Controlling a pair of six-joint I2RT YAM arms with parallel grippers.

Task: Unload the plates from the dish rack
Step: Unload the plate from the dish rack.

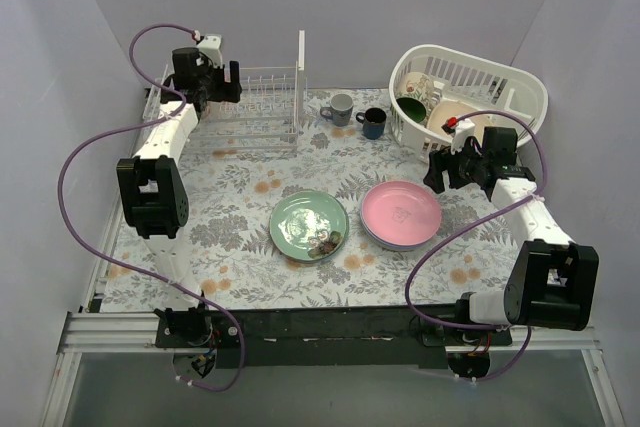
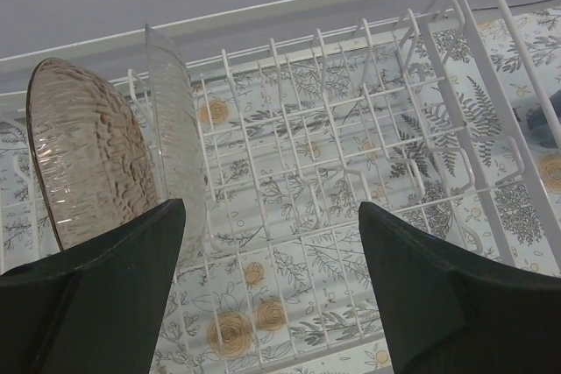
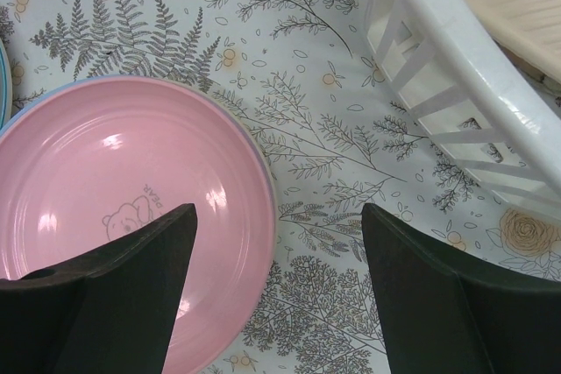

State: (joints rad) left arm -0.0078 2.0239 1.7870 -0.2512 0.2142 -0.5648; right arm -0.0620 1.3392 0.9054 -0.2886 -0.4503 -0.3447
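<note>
The white wire dish rack [image 1: 262, 112] stands at the back left, its tall end panel on the right. My left gripper [image 1: 222, 87] hovers open over its left end. In the left wrist view the open gripper [image 2: 272, 247] looks down on the rack [image 2: 351, 155]. A mottled brown plate [image 2: 88, 146] and a clear ribbed plate [image 2: 175, 129] stand on edge just beyond the left finger. A pale green plate [image 1: 305, 222] and a pink plate [image 1: 401, 212] stacked on others lie on the table. My right gripper [image 1: 440, 175] is open and empty beside the pink plate [image 3: 114, 208].
A grey mug [image 1: 340, 108] and a dark blue mug [image 1: 372, 122] stand right of the rack. A white oval slotted basket [image 1: 520, 82] with dishes stands at the back right, close to my right gripper [image 3: 279, 251]; its wall shows in the right wrist view [image 3: 456, 67]. Brown bits [image 1: 325, 242] lie on the green plate.
</note>
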